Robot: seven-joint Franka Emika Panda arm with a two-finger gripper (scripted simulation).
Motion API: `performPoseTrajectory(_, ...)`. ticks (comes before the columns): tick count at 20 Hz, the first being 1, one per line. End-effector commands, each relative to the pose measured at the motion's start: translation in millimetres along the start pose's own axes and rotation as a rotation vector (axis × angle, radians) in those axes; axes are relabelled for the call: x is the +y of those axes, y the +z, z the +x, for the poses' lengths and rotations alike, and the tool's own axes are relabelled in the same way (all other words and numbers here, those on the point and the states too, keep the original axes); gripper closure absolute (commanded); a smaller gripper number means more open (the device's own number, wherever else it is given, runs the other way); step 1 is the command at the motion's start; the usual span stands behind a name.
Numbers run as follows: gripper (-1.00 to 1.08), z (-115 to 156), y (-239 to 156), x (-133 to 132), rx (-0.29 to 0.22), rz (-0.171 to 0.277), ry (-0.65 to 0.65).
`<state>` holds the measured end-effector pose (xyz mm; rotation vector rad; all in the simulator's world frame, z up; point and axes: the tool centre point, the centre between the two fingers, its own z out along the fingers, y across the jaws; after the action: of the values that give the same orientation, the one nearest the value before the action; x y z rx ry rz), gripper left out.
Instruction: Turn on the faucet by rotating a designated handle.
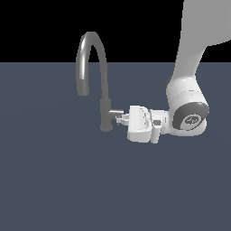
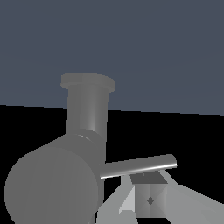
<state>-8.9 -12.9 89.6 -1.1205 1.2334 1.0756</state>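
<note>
The faucet (image 1: 104,97) is a slim grey tap whose arched gooseneck spout (image 1: 91,43) rises over a short base. The handle (image 1: 116,111) is a short grey stub sticking out of the stem toward the exterior view's right. My gripper (image 1: 120,118) lies level and points at the stem, its fingertips just under the handle and touching or nearly touching it. The jaws look shut with nothing between them. In the wrist view the faucet body (image 2: 52,183) fills the near side, the handle (image 2: 140,166) is a thin rod, and a fingertip (image 2: 150,200) sits right beside it.
The faucet stands on a flat dark blue-grey floor (image 1: 54,180). My white arm (image 1: 189,90) comes down at the exterior view's right of the faucet. Black background lies behind.
</note>
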Motion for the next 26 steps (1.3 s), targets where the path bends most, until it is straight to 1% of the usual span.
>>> performPoseTrajectory(1,1.08,16.3,-0.2,0.7,0.006,0.004,0.016)
performPoseTrajectory(8,1.08,47.8,-0.6,-0.6,0.011,0.005,0.039)
performPoseTrajectory(9,1.08,47.8,-0.6,-0.6,0.011,0.005,0.039)
performPoseTrajectory(10,1.08,15.8,-3.9,-12.1,-0.006,0.000,-0.011)
performPoseTrajectory(24,1.08,65.6,-1.1,-26.6,0.010,0.005,0.039)
performPoseTrajectory(25,1.08,65.6,-1.1,-26.6,0.010,0.005,0.039)
performPoseTrajectory(26,1.08,33.0,-22.8,-53.3,0.076,-0.034,-0.025)
